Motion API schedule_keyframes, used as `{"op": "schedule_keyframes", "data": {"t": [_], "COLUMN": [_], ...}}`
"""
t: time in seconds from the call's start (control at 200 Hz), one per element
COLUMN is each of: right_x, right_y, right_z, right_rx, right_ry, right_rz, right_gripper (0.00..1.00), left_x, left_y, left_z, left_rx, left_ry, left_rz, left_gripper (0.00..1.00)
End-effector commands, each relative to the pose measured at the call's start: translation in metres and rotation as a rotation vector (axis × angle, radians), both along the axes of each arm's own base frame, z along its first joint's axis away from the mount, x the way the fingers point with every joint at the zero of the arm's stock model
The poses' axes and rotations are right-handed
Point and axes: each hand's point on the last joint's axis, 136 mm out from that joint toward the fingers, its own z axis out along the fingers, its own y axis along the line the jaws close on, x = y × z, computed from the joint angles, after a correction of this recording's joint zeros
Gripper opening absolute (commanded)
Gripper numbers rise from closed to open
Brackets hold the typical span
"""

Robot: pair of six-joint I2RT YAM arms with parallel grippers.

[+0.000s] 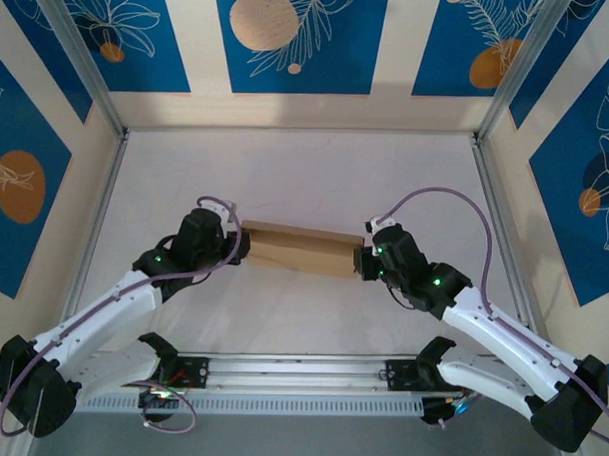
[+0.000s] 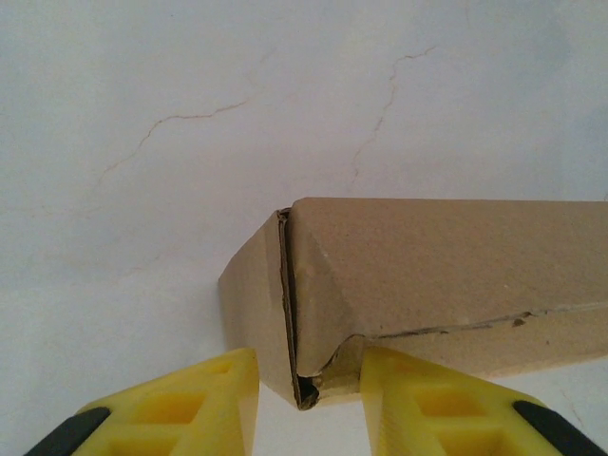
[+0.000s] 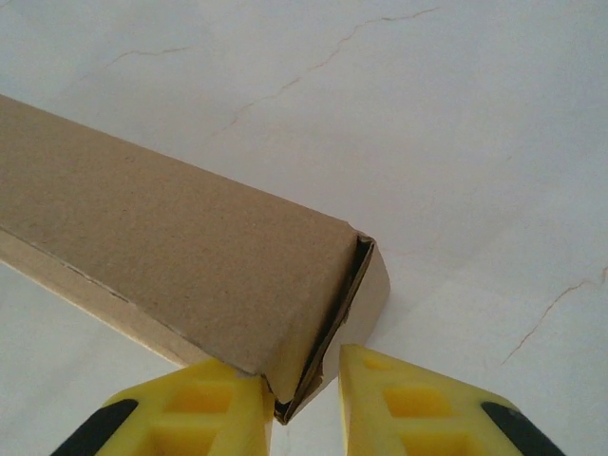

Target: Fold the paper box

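Note:
The paper box (image 1: 299, 250) is a closed, long brown cardboard box held up above the middle of the white table. My left gripper (image 1: 242, 246) is at its left end. In the left wrist view the yellow fingers (image 2: 418, 399) pinch the near corner of the box (image 2: 446, 266), where a flap edge is torn and gapes a little. My right gripper (image 1: 359, 260) is at the right end. Its fingers (image 3: 218, 404) close on the end corner of the box (image 3: 171, 237), with the tucked end flap slightly ajar between them.
The white tabletop (image 1: 307, 168) has hairline cracks and is fenced by aluminium rails (image 1: 97, 221) left and right. A blue and cream patterned wall (image 1: 301, 38) stands behind. The arm bases sit on a rail (image 1: 299, 373) at the near edge.

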Motion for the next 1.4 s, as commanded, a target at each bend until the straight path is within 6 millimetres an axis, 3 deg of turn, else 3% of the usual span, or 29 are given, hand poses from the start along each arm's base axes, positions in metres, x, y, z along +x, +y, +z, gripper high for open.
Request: {"op": "schedule_keyframes", "data": {"t": [0.0,0.07,0.19,0.29,0.745,0.995,1.191,1.396], "right_x": [-0.017,-0.019,-0.019,-0.015,-0.021,-0.019,-0.024,-0.022], "right_y": [-0.007,-0.002,0.000,-0.003,0.021,0.024,0.023,0.017], "right_z": [-0.019,-0.018,-0.014,-0.006,0.021,0.032,0.050,0.044], "right_rx": [-0.037,-0.021,-0.011,0.021,0.223,0.314,0.332,0.322], "right_ry": [0.096,0.105,0.114,0.121,0.196,0.226,0.208,0.227], "right_rz": [0.034,0.070,0.103,0.096,0.253,0.284,0.316,0.276], "right_gripper": [0.26,0.29,0.45,0.51,0.60,0.64,0.69,0.70], "left_x": [0.001,0.001,0.004,0.007,0.025,0.032,0.032,0.033], "left_y": [0.000,0.000,-0.001,-0.004,-0.018,-0.024,-0.023,-0.022], "left_z": [-0.004,-0.006,-0.006,-0.003,-0.001,-0.013,-0.010,-0.014], "left_rx": [0.017,0.021,0.026,0.027,0.058,0.104,0.099,0.109], "left_ry": [0.021,0.024,0.026,0.028,0.080,0.128,0.117,0.118], "left_rz": [0.003,0.002,0.005,0.003,-0.013,-0.032,-0.028,-0.026], "left_gripper": [0.34,0.34,0.34,0.34,0.36,0.36,0.35,0.34]}}
